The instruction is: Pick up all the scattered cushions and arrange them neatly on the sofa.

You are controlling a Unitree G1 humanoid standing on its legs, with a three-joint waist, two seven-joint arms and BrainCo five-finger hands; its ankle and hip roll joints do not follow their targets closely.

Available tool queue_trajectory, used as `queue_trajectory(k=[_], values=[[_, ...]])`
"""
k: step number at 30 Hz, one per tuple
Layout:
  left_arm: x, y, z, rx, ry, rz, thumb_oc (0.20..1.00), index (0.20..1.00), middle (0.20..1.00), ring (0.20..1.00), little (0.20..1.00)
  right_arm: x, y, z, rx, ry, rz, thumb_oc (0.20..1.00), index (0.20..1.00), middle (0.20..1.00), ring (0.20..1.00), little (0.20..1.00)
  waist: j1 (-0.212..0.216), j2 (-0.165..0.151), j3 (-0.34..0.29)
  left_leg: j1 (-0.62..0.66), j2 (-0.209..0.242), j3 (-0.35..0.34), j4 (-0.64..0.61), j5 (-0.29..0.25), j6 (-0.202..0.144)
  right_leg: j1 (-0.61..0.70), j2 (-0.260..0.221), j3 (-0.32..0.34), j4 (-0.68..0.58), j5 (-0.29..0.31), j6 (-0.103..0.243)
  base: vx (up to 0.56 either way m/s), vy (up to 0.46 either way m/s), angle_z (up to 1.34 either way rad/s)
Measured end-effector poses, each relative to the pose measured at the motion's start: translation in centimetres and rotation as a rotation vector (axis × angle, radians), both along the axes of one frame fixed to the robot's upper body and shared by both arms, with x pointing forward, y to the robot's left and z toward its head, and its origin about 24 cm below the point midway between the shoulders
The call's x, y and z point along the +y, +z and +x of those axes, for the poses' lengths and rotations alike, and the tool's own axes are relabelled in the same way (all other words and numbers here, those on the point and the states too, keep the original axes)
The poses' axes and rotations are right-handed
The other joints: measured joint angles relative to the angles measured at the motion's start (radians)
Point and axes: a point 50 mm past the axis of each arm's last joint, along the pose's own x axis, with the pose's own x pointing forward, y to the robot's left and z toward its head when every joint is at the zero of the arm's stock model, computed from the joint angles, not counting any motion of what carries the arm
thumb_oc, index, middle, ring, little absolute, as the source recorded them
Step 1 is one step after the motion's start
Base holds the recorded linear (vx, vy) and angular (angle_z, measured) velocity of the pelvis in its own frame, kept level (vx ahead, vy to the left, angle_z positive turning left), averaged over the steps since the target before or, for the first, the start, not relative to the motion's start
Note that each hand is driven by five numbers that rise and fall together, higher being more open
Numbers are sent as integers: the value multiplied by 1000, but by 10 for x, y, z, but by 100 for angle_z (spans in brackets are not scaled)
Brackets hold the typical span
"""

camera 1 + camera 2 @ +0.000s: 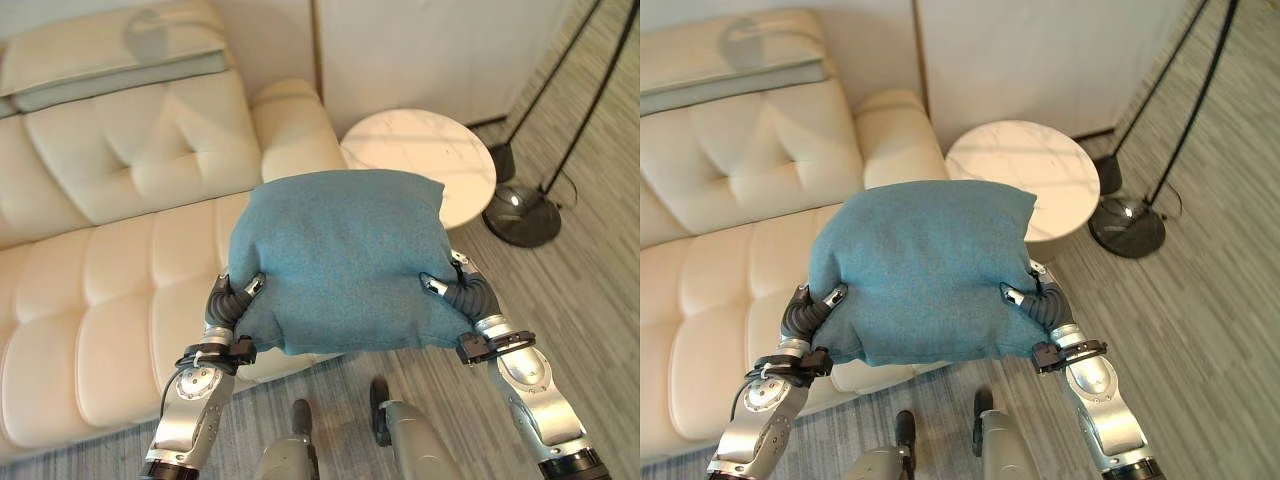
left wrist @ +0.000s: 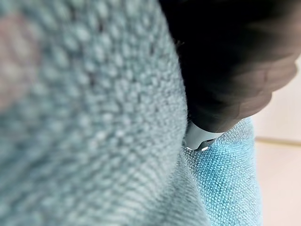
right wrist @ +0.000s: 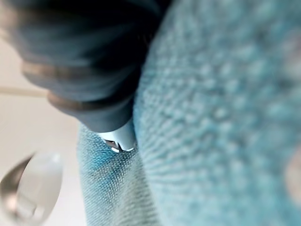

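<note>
A teal cushion (image 1: pixel 340 260) hangs in the air between my two hands, over the front edge of the cream sofa (image 1: pixel 120 280) at its right end. My left hand (image 1: pixel 232 302) grips the cushion's lower left side, thumb on the near face and cloth dented. The right hand (image 1: pixel 468 293) clamps its lower right side the same way. Up close, the left wrist view has teal weave (image 2: pixel 94 117) pressed against the hand, as does the right wrist view (image 3: pixel 225 117). A flat cream cushion with a grey-green edge (image 1: pixel 110 60) lies along the top of the sofa back.
A round white side table (image 1: pixel 420 155) stands right beside the sofa's arm, behind the cushion. Black floor-lamp bases (image 1: pixel 520 215) and thin poles stand on the grey striped floor to the right. White wall panels close off the back.
</note>
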Motion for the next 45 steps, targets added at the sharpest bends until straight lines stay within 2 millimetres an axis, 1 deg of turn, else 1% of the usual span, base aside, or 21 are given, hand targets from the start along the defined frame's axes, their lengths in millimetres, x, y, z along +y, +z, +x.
queue_trajectory(k=[2,3,6,7,9,10,12,15,16,17,18,19,20,24,27,32,36,39,40,43,45], values=[[0,1,0,-10,0,-2,200,200,200,200,200,2,6,1,-28,12,-5,200,200,200,200,200,38,-6,-4,-24,6,-21,16,10,-16,90,1,-5,-90,-88,-21,-270,-169,45],[1,-1,-1,-7,17,-11,200,200,200,200,200,4,13,6,-60,26,-14,200,200,200,200,200,65,18,-11,-80,24,-37,27,50,-57,95,51,-30,-196,-37,-167,-338,-183,45],[0,-6,-7,9,22,-23,200,200,200,200,200,4,15,7,-68,34,-31,200,200,200,200,200,98,54,-17,-129,61,-12,-15,115,-73,64,103,-82,-242,16,-210,-399,-69,55],[-1,-9,-9,22,17,-21,200,200,200,200,200,2,12,7,-58,30,-39,200,200,200,200,200,89,56,-16,-157,63,-4,-20,139,-95,46,100,-108,-240,4,-211,-276,35,43],[-7,-13,-10,42,-5,-23,200,200,200,200,200,-3,8,6,-36,11,-58,200,200,200,200,200,82,76,-11,-180,59,36,-43,170,-86,8,96,-150,-208,9,-231,-322,50,55],[-9,-16,-10,54,-16,-24,200,200,200,200,200,-6,5,5,-22,-2,-66,200,200,200,200,200,68,82,-9,-189,59,36,-48,170,-96,-7,87,-172,-201,24,-256,-278,50,60],[-10,-18,-10,72,-31,-14,200,200,200,200,200,-7,-3,3,14,-20,-56,200,200,200,200,200,38,34,4,-211,14,102,7,52,-56,-19,5,-197,-214,41,-276,-123,24,46],[-17,-19,-8,76,-67,-21,200,200,200,200,200,-16,-6,0,29,-45,-70,200,200,200,200,200,-17,15,3,-147,-13,154,103,-32,-57,26,-65,-230,-301,98,-233,-32,76,73],[-26,-19,-4,71,-97,-36,200,200,200,200,200,-23,-10,-6,48,-79,-64,200,200,200,200,200,-75,21,0,-75,11,263,92,-57,-71,103,-83,-297,-378,135,-207,52,100,119],[-31,-16,-1,60,-124,-37,200,200,200,200,200,-28,-10,-9,48,-99,-64,200,200,200,200,200,-89,22,0,-27,23,304,75,-62,-70,131,-95,-334,-401,139,-197,72,100,135],[-35,-15,-1,54,-137,-43,200,200,200,200,200,-32,-9,-12,44,-112,-68,200,200,200,200,200,-101,36,-11,1,47,346,42,-56,-71,138,-91,-352,-417,149,-184,73,180,83],[-43,-12,3,36,-162,-58,200,200,200,200,200,-40,-1,-12,11,-133,-84,200,200,200,200,200,-112,80,-30,57,82,363,-40,-7,-63,133,-71,-381,-424,159,-165,92,130,62],[-45,-10,5,28,-170,-55,200,200,200,200,200,-41,2,-11,0,-144,-78,200,200,200,200,200,-109,91,-36,61,70,343,-76,-14,-63,128,-66,-385,-428,168,-152,127,237,64],[-30,-11,3,37,-135,-22,200,200,200,200,200,-25,-6,-10,19,-112,-40,200,200,200,200,200,-89,58,-47,90,-15,306,-112,11,-33,183,-134,-385,-484,209,-98,71,139,35],[-13,-14,-4,60,-95,13,200,200,200,200,200,-10,-10,-9,33,-63,-11,200,200,200,200,200,-51,47,-54,96,-32,302,-113,3,-21,212,-138,-379,-528,230,-80,65,154,10],[-10,-17,-7,75,-90,19,200,200,200,200,200,-4,-9,-5,37,-44,-8,200,200,200,200,200,-23,26,-55,93,-34,290,-110,-2,-12,217,-134,-379,-532,237,-79,93,195,2],[-11,-18,-8,79,-94,16,200,200,200,200,200,-7,-9,-4,37,-52,-6,200,200,200,200,200,-33,13,-54,68,-37,278,-87,-23,12,156,-161,-363,-416,220,-73,79,245,8],[-11,-19,-3,85,-90,18,200,200,200,200,200,-6,-9,-5,40,-50,-4,200,200,200,200,200,-55,13,-51,19,-54,248,-27,-62,40,53,-236,-338,-200,193,-65,92,175,29],[-10,-20,-3,89,-87,19,200,200,200,200,200,-5,-10,-5,43,-47,-3,200,200,200,200,200,-63,5,-39,27,-76,220,-25,-65,75,-34,-252,-254,-43,145,-62,137,90,38],[-4,-19,-4,93,-86,47,200,200,200,200,200,-1,-13,-7,55,-31,6,200,200,200,200,200,-70,-3,-19,19,-93,191,-29,-70,99,-124,-165,-162,-6,58,-55,323,106,44],[-6,-20,-4,97,-97,48,200,200,200,200,200,-3,-10,-5,44,-34,4,200,200,200,200,200,-83,4,6,16,-109,168,-22,-74,103,-158,-106,-164,-132,63,-52,340,36,48]])
